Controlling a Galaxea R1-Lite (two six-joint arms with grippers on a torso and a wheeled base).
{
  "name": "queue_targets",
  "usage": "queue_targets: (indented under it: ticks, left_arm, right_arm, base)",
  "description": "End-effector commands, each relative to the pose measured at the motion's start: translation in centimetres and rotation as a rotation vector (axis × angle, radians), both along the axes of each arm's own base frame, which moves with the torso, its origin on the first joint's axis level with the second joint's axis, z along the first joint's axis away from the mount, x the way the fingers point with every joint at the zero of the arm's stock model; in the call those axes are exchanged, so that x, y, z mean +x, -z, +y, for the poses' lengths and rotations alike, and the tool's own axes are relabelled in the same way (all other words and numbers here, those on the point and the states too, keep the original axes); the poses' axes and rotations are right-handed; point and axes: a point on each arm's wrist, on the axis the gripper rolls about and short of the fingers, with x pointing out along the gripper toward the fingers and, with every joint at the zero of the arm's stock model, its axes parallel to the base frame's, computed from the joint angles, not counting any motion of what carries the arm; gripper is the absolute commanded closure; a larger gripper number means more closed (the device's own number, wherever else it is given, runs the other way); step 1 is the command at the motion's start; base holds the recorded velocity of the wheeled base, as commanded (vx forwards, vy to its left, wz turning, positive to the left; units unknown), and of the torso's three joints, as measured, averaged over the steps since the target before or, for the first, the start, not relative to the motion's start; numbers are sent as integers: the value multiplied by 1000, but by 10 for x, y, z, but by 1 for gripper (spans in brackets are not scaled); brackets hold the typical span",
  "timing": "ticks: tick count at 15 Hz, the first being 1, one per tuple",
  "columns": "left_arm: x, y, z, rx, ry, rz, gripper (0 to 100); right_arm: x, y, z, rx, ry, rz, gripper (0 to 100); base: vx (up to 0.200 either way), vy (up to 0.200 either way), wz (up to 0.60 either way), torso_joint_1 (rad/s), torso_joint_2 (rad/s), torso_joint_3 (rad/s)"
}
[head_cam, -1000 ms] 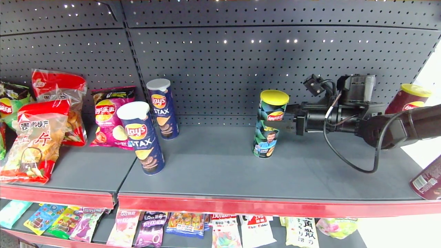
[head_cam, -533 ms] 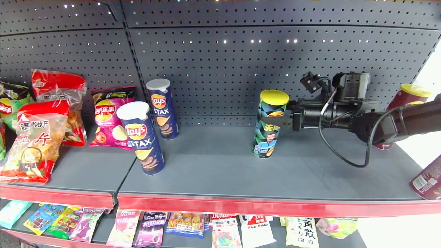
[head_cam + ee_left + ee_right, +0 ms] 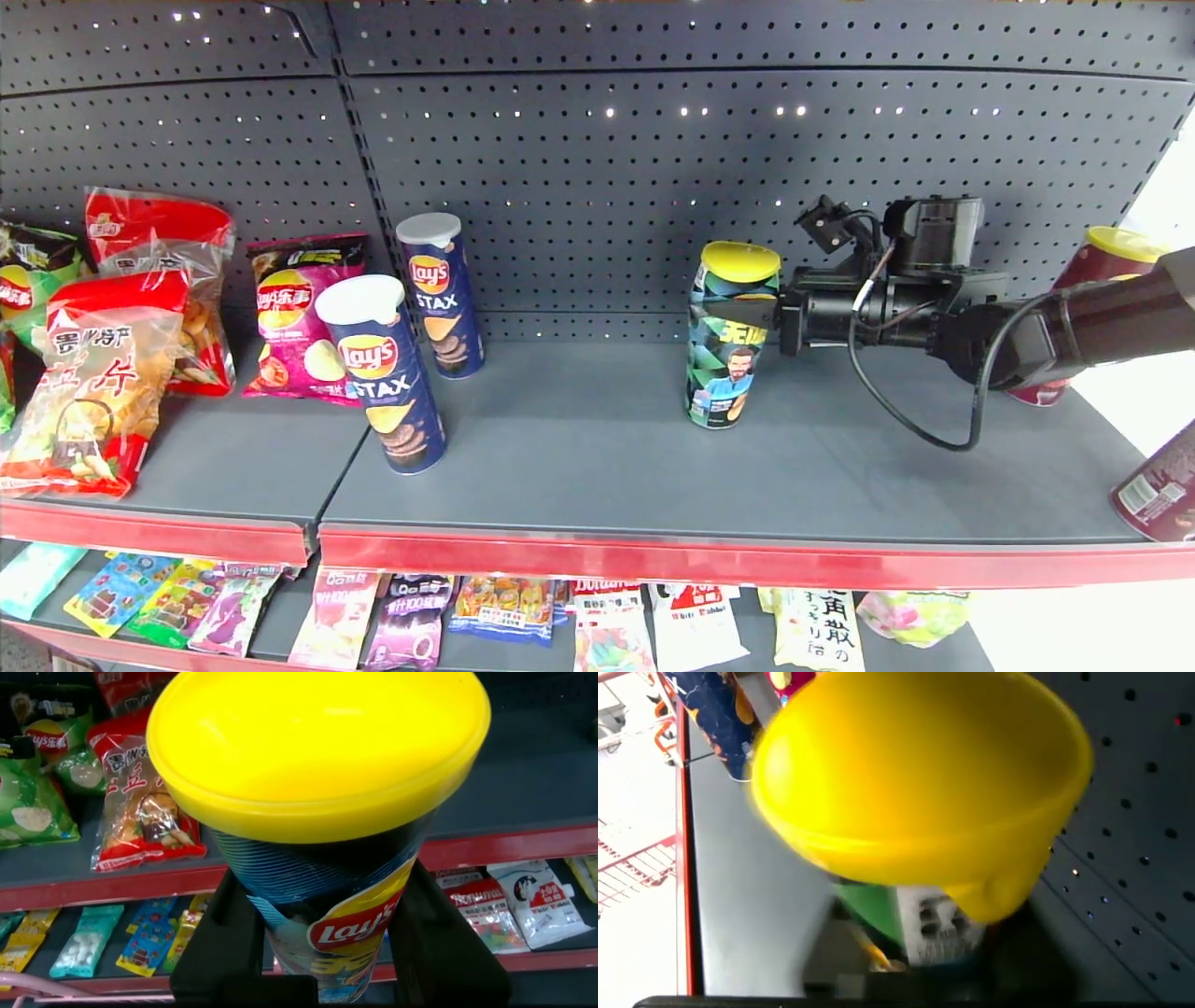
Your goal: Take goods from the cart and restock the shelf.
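Restocking midway: my right gripper (image 3: 747,313) clasps the yellow-lidded, teal-patterned cardboard crisp tube (image 3: 731,341), standing on the grey metal shelf (image 3: 579,467) and only just gripped. My left gripper (image 3: 322,947) grips a second yellow-lidded tube (image 3: 318,784), held off the shelf and, I judge, next to place.

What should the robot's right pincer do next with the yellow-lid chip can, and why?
Probably keep the right pincer closed and move the can. The yellow-lidded chip can already seems to stand upright with its base on the grey shelf, bare room around it, so holding on and shifting it looks like the sensible step.
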Motion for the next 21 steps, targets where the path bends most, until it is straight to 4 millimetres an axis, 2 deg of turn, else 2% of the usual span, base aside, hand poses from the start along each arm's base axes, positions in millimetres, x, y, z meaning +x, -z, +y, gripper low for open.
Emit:
queue_targets:
  ticks: [1, 4, 8, 13, 15, 17, 19, 21]
  left_arm:
    - [-2, 1, 1, -1, -14, -11, 100]
    - [-3, 0, 1, -2, -17, -16, 100]
    - [-2, 2, 1, -1, -16, -10, 100]
    - [-1, 1, 0, 0, -13, -7, 100]
    - [-2, 1, 1, -1, -14, -10, 100]
    - [-2, 1, 1, -1, -14, -10, 100]
    - [-2, 2, 1, -1, -14, -8, 100]
    - [-2, 2, 1, 0, -14, -7, 100]
  right_arm:
    - [-5, -5, -1, 1, 2, -10, 100]
    - [-18, -18, -4, 1, 41, -28, 100]
    - [-43, -18, -11, -14, 75, -2, 100]
    - [-62, -36, -16, -23, 162, -53, 100]
    - [-70, -39, -12, -22, 185, -78, 100]
    - [-99, -41, -3, 3, 267, -119, 100]
    - [-125, -34, 2, 42, 280, -84, 100]
    - [-140, -28, 4, 50, 299, -89, 100]
  base:
    - [0, 0, 0, 0, 0, 0]
    - [0, 0, 0, 0, 0, 0]
    - [0, 0, 0, 0, 0, 0]
    - [0, 0, 0, 0, 0, 0]
    - [0, 0, 0, 0, 0, 0]
    - [0, 0, 0, 0, 0, 0]
    - [0, 0, 0, 0, 0, 0]
    - [0, 0, 0, 0, 0, 0]
